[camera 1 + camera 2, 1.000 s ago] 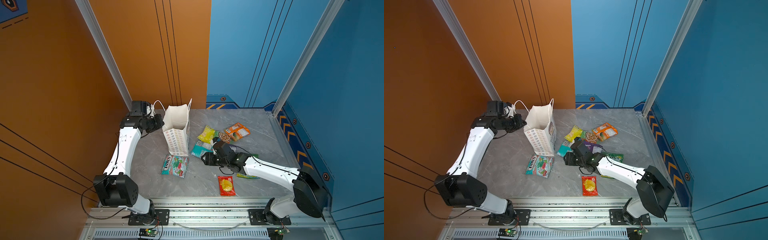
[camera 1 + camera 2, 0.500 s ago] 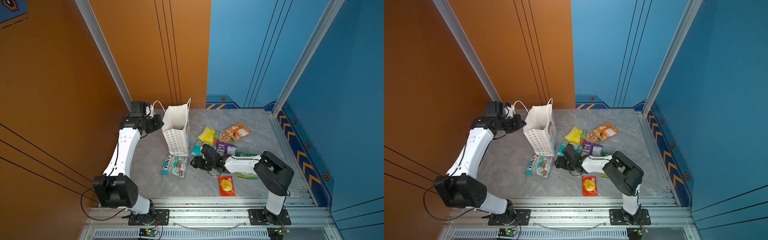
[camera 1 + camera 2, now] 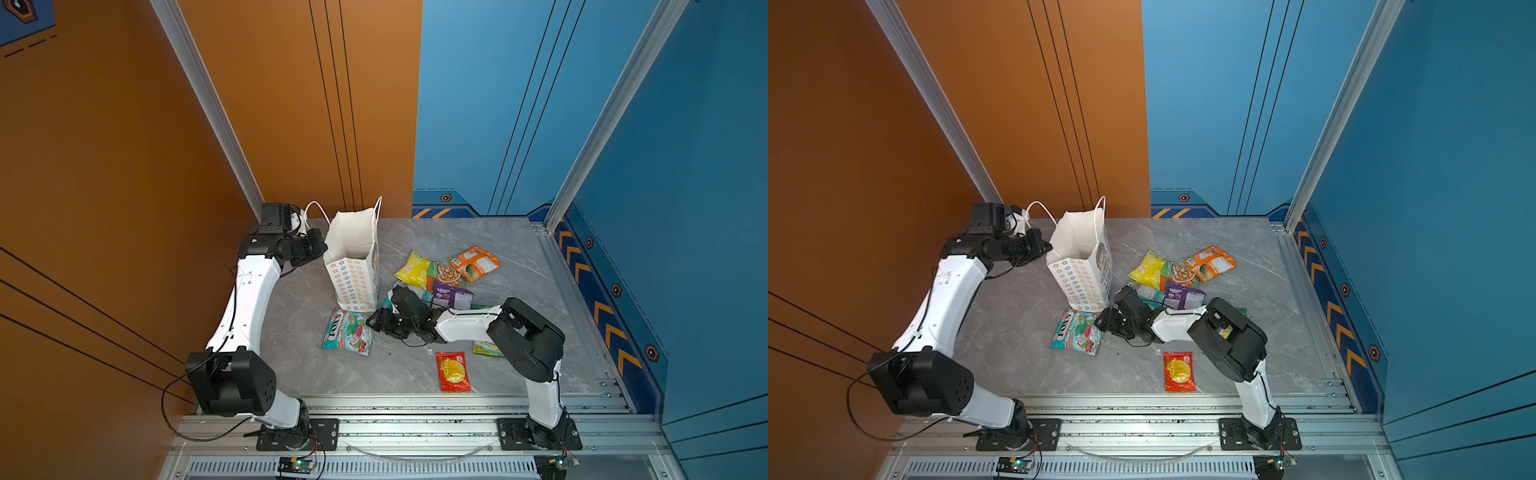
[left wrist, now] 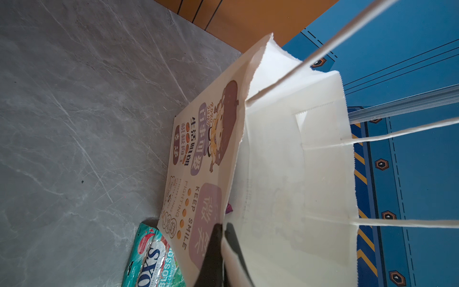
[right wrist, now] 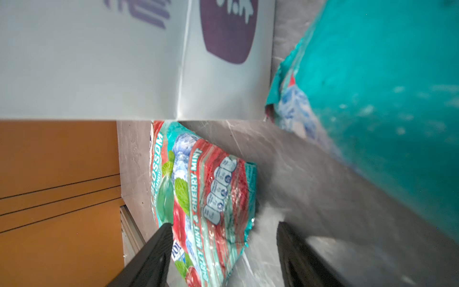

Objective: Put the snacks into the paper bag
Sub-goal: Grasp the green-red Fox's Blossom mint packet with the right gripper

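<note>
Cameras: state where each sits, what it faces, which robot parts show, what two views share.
Top views: high above the front, looking down on the table; left arm and right arm show.
Left wrist: on the left arm, facing the paper bag; left gripper shut on its rim.
Right wrist: on the right arm, facing the FOX'S packet; open right gripper shows.
Shared: both wrist views show bag and packet.
</note>
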`<state>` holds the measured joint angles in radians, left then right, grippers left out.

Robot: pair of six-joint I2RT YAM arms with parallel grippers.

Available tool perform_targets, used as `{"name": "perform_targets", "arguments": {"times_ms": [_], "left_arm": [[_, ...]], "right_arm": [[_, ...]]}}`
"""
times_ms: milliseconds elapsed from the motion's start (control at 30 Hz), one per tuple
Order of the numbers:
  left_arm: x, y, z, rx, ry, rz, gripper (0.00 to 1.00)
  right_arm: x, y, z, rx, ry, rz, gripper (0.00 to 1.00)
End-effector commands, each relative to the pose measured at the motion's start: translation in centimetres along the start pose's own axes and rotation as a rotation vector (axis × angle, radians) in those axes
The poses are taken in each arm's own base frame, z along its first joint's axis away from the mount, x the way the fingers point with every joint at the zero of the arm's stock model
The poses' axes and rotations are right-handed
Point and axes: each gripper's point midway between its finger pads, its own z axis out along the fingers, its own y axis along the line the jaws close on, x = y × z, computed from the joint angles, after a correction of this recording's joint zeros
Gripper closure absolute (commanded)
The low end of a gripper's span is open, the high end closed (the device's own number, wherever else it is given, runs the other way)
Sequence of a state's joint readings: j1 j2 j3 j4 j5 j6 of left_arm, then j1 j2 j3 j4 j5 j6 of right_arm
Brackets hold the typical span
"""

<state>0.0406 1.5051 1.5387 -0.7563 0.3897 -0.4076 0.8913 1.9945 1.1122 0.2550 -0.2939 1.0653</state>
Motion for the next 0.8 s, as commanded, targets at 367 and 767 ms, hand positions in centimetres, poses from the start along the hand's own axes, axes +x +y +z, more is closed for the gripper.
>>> {"name": "perform_targets", "arguments": {"times_ms": [367,767], "left_arm": [[0.5,-0.2,-1.0,0.021,0.004,0.006,1.00],[0.5,-0.2,-1.0,0.020,0.004,0.005,1.00]], "right_arm": [[0.5,-2.1,2.8,0.059,0.035,0.056,0.64],[-1.8,-0.2,-1.5,0.002,-0.052,0.013,1.00]]}}
